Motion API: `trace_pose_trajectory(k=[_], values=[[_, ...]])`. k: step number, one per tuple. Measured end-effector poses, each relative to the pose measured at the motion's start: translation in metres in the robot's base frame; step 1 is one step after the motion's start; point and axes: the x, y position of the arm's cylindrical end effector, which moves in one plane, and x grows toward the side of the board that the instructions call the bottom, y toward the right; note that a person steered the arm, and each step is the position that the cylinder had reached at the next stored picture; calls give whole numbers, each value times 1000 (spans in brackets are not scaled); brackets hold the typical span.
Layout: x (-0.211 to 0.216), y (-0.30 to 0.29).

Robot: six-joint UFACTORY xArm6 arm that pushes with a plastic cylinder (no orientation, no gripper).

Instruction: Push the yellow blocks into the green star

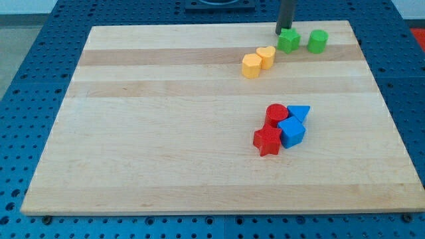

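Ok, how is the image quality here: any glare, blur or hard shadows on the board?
Camera view: lighting is even, no glare on the wooden board; the blocks cast only short, soft shadows; the green star and yellow blocks look slightly soft but readable; my tip sits at the star's upper-left edge, the rod cropped by the view's top.

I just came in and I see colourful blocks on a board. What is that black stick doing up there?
That stick is a robot arm's rod. Its job is to push the yellow blocks into the green star. Right now my tip sits near the view's top, just above and left of the star. The two yellow blocks lie together a little left of and below the star, not touching it. A green cylinder stands right of the star. Red and blue blocks huddle lower down.
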Motion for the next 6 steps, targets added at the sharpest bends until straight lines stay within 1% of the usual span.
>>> trace_pose_trajectory(k=[1,3,4,5,6], values=[[3,0],[33,2],[37,2],[8,-26],[0,-67]])
